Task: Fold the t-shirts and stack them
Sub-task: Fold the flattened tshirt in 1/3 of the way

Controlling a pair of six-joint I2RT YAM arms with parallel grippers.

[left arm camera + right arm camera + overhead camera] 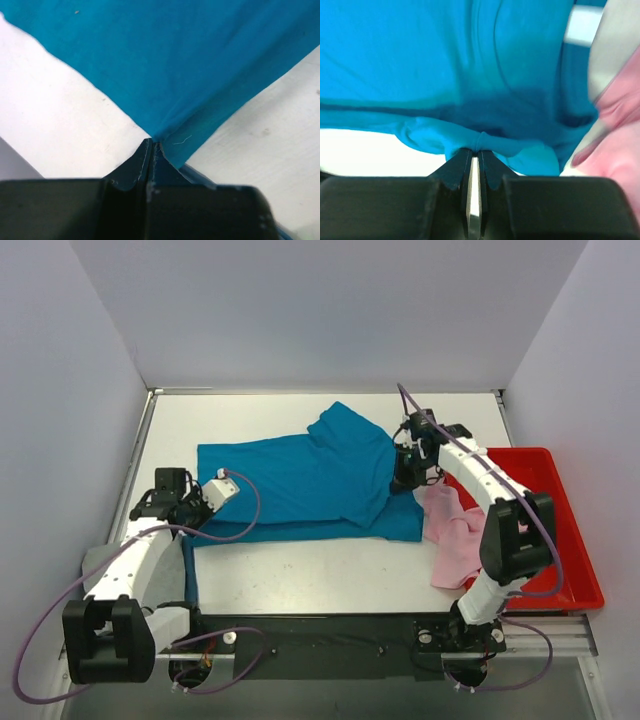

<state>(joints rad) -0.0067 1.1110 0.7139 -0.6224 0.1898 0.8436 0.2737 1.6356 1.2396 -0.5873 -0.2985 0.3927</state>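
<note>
On the white surface (300,575), my left claw (151,146) and right claw (476,151) each pinch an edge of the limp, light teal-blue cloth t-shirt (290,480) stretched between them, so I'd hold near corners and expect sagging.

Spread t-shirt (290,480) on table (300,570) centre, its right part folded back over middle. 2nd t-shirt (455,535) touching its right edge, draped over left rim of tray (575,550), at table's right.
</note>
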